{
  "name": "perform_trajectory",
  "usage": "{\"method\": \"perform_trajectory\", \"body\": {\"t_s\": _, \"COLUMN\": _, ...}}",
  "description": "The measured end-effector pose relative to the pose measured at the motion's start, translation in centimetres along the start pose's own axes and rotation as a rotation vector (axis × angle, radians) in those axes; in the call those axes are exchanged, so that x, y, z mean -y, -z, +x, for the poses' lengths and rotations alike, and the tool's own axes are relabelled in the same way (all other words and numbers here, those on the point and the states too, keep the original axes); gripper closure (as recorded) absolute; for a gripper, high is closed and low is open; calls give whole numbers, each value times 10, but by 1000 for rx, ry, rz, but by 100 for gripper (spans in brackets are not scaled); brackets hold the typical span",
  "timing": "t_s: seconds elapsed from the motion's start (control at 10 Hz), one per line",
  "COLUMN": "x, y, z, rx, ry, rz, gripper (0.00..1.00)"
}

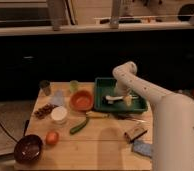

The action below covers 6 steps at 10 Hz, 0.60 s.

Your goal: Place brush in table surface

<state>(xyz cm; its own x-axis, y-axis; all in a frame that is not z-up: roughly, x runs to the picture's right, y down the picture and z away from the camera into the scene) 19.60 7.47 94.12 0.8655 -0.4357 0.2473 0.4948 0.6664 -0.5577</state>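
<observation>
In the camera view, the gripper [121, 94] hung low inside the green tray [102, 81], right over the brush [113, 98], which lay in that tray on the table [102, 145]. Whether it was spread or pinching could not be told.

Loses the white arm [177, 130] past the bottom and right borders. Hides the table surface [100, 142] at its three-o'clock edge, and part of the blue sponge [141, 148], behind that arm. Blurs the gripper [122, 95], over the green tray [104, 86] at one o'clock, into the brush [114, 98]; cannot tell contact.
</observation>
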Motion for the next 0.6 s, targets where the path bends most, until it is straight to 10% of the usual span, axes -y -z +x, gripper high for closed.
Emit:
{"method": "perform_trajectory", "body": {"t_s": 0.3, "x": 4, "y": -13, "z": 3, "rx": 16, "ry": -6, "rz": -24, "gripper": 20}}
{"method": "perform_trajectory", "body": {"t_s": 0.6, "x": 5, "y": -26, "z": 7, "rx": 35, "ry": -15, "rz": -43, "gripper": 40}}
